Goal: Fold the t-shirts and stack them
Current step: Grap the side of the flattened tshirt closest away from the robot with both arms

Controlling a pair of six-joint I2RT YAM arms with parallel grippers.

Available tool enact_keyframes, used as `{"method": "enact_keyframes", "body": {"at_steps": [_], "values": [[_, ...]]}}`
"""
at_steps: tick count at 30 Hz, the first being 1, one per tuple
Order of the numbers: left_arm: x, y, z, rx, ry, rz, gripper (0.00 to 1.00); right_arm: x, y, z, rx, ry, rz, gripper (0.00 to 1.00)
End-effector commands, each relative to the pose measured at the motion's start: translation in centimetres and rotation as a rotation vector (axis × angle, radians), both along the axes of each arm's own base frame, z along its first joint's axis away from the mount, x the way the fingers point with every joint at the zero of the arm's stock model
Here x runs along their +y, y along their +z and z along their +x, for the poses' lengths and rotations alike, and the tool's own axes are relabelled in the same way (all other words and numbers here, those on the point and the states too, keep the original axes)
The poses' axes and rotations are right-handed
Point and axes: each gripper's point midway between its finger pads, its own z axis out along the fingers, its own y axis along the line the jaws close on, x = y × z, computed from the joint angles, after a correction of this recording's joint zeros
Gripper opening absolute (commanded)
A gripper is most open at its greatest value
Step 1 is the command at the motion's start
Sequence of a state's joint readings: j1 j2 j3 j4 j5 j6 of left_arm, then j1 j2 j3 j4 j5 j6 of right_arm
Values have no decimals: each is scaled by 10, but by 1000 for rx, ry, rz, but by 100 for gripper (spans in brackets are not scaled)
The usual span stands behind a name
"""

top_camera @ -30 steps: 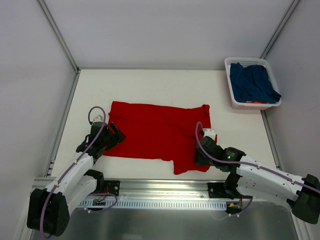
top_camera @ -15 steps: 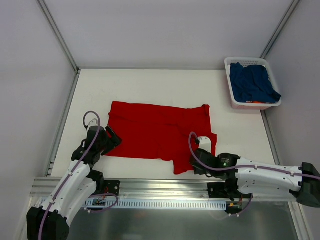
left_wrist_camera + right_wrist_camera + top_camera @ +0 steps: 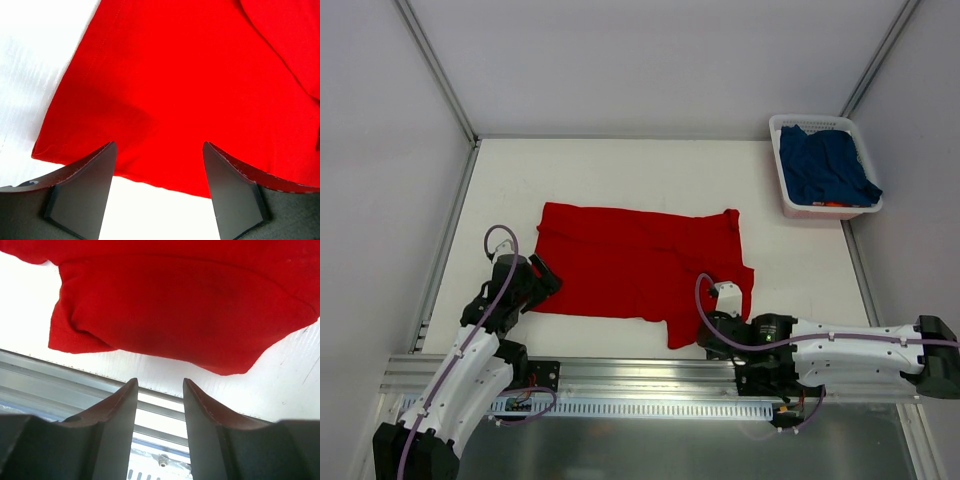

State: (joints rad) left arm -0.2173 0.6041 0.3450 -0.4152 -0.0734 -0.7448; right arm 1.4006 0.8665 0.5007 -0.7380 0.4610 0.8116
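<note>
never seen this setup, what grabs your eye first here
A bright red t-shirt spread flat in the middle of the table, with the left gripper open at its near left corner and the right gripper open by its near right sleeve. Then the navy t-shirt heaped in a white basket at the far right corner.

Top view: bright, even, diffuse light; focus is sharp throughout. Wrist views: the white flat table surface (image 3: 25, 75) is overexposed and its texture is largely lost. The bright red cloth t-shirt (image 3: 175, 300) is strongly saturated, with a soft dark shadow near frame centre.
</note>
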Motion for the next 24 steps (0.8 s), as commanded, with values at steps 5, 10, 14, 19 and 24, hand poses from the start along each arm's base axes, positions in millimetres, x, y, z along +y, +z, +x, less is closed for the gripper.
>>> {"method": "enact_keyframes", "body": {"at_steps": [5,10,14,19,24], "values": [[9,-9,-3,30,51,33,71,0,3,4,-38,-22,2,48],[19,-15,-1,56,97,79,70,1,5,7,-56,-16,5,50],[31,-6,5,21,165,114,70,5,2,7,-52,-14,15,50],[51,3,3,89,223,227,71,5,2,7,-60,-11,24,51],[65,2,3,150,286,302,71,5,7,10,-78,-17,59,52]]}}
